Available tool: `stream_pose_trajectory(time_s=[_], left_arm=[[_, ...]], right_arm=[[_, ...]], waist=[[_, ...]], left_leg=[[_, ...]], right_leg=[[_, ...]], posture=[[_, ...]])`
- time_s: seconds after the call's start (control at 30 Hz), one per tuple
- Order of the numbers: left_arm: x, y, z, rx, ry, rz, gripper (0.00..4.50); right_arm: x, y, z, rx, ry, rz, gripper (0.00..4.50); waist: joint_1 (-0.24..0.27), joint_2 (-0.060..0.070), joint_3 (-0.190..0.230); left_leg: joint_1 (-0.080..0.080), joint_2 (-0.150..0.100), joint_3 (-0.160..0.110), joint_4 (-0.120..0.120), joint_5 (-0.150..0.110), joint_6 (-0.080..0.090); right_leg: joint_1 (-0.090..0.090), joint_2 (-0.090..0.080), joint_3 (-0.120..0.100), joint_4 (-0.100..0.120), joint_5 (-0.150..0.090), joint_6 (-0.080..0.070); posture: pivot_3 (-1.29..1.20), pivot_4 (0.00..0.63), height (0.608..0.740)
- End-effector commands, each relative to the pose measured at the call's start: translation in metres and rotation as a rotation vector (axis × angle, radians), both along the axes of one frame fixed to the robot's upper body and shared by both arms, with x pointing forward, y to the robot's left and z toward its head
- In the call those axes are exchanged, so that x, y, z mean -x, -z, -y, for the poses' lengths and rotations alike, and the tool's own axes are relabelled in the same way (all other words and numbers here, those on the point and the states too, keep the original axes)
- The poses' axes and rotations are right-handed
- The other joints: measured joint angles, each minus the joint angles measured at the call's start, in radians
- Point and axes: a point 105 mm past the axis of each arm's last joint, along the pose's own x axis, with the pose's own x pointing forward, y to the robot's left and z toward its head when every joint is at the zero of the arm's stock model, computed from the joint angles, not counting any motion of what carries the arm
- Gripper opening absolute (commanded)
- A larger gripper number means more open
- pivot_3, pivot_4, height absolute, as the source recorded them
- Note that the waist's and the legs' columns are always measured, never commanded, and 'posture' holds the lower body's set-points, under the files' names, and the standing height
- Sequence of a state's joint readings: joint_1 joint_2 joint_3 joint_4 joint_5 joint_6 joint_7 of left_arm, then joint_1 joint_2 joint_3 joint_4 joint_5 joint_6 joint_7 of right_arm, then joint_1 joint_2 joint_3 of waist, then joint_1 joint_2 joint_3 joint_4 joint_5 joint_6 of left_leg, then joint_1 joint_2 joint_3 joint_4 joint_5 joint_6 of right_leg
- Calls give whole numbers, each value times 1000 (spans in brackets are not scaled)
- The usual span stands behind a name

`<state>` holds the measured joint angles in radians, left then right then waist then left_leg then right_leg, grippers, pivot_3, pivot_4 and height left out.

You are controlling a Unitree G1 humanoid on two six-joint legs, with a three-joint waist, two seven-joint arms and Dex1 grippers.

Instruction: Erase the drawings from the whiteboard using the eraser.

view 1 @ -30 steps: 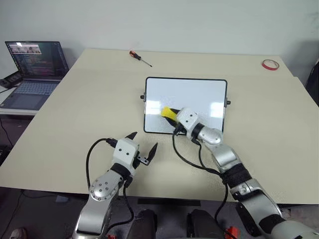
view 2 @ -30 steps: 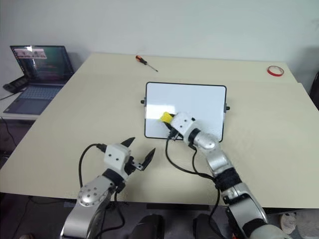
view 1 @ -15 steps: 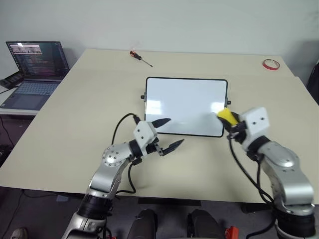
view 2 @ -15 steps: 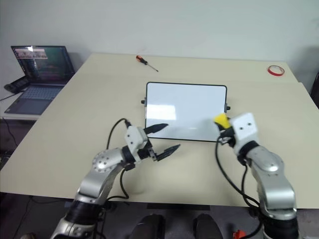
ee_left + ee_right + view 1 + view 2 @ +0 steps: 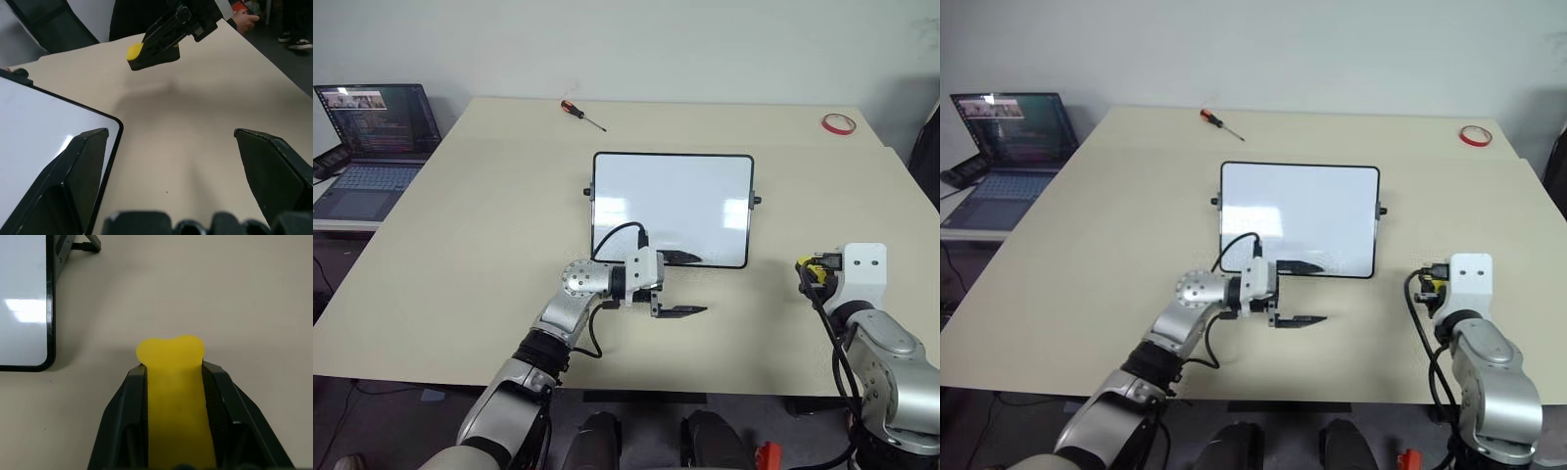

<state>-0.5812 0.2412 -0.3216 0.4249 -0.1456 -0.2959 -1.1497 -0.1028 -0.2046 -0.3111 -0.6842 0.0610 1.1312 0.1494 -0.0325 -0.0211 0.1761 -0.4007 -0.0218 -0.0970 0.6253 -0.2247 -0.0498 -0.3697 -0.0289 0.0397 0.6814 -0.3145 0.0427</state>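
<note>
My right gripper (image 5: 173,377) has its two black fingers clamped on the yellow eraser (image 5: 172,382), whose rounded end pokes out past the fingertips. It hangs over bare table to the right of the whiteboard (image 5: 672,208), clear of its frame. My left gripper (image 5: 677,285) is spread wide and holds nothing; it points to the right, one finger over the board's near edge and the other over the table just in front of it.

The board's white face shows glare patches and I can make out no red drawings on it from the head view, so I judge the wiping is essentially done. The step in hand looks like setting the eraser down. To do it well I would lower the right gripper until the block's underside meets the table, keep it level, then open without dragging it sideways, choosing a spot well apart from the board's right knob (image 5: 756,201). If any faint mark does remain, I would go back in from the right edge with the eraser flat.

Around: a red-handled screwdriver (image 5: 583,114) lies at the far left of the table, a red tape ring (image 5: 835,123) at the far right corner, and an open laptop (image 5: 372,137) sits on a separate surface to the left. None of these crowds the right side; the left gripper near the board is the one thing to steer around.
</note>
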Motion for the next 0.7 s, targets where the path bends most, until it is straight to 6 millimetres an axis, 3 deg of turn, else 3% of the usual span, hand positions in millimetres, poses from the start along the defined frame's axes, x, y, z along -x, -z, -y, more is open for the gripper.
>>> stream_pose_trajectory(time_s=[0.03, 0.67, 0.7], left_arm=[[3, -10, 9, 12, 30, 46, 4500], [2, -16, 0, 4, -4, 52, 4500], [2, -16, 0, 3, -4, 52, 4500]], right_arm=[[-6, -3, -4, -16, -1, 29, 1182], [-15, 16, 1, -33, 15, -14, 1182], [-14, 17, 3, -32, 21, -17, 1513]], waist=[[0, 0, 0], [-1, 0, 0], [0, 0, 0]], left_leg=[[0, 0, 0, 0, 0, 0], [0, 1, 0, 0, 0, 0], [0, 1, 0, 0, 0, 0]], right_leg=[[0, 0, 0, 0, 0, 0], [0, 0, 0, 0, 0, 0], [0, 0, 0, 0, 0, 0]], posture=[[0, 150, 740], [0, 150, 740], [0, 150, 740]])
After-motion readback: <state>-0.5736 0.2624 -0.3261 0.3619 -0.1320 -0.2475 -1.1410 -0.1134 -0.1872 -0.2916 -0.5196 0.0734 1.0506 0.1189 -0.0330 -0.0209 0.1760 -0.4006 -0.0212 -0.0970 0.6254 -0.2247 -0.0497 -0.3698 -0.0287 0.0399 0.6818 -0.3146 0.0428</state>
